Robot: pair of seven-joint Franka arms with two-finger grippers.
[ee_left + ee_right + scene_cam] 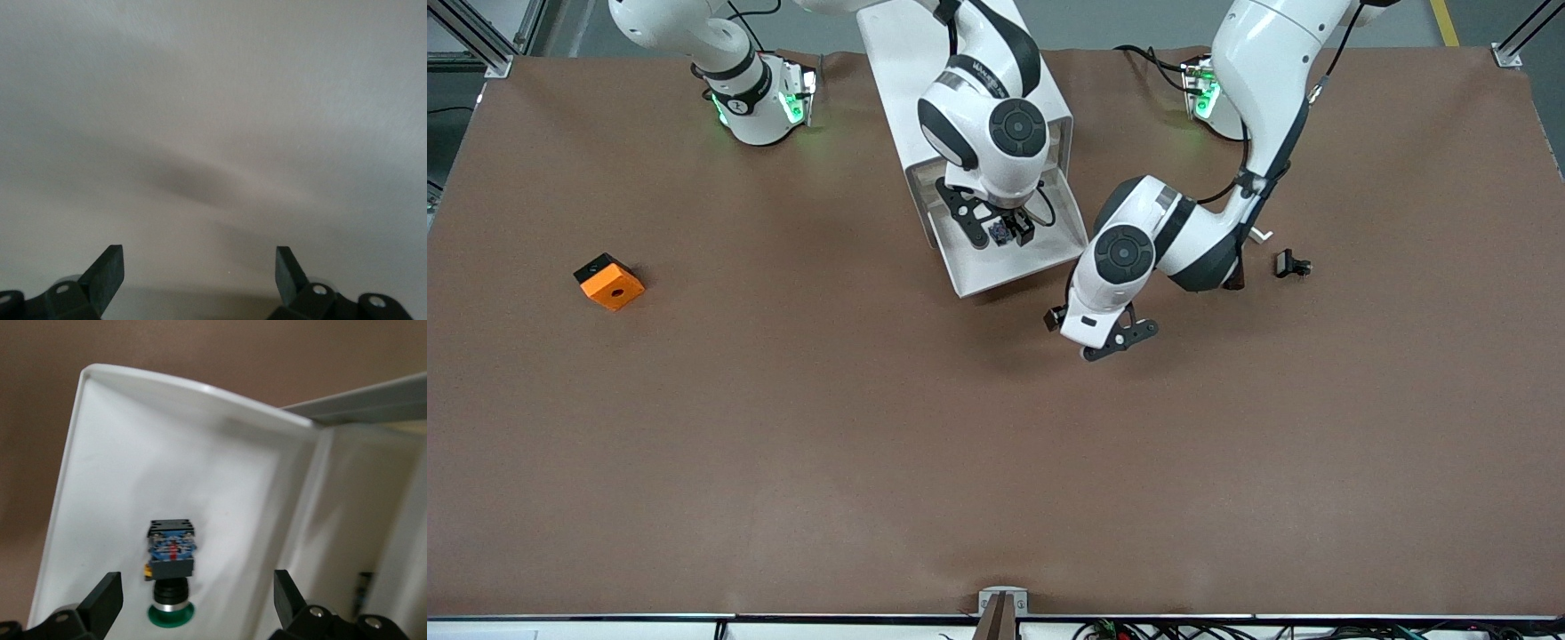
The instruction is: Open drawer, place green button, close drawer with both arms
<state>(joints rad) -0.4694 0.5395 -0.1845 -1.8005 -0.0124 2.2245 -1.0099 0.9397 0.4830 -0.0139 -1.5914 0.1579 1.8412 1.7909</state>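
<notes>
The drawer [996,274] stands pulled out of the white cabinet [960,80]. It also shows in the right wrist view [73,487]. The button [171,570], dark body with a green cap, lies on the drawer floor. In the front view the button [999,233] is partly hidden under the right hand. My right gripper [1010,229] [198,587] is open just above the button, with its fingers on either side and apart from it. My left gripper [1060,313] [200,257] is open and empty, low by the drawer's front corner, facing a plain pale surface close up.
An orange cube [609,281] with a hole lies toward the right arm's end of the table. A small black clip [1291,264] lies toward the left arm's end, beside the left arm's elbow. The brown table [960,462] stretches wide nearer the camera.
</notes>
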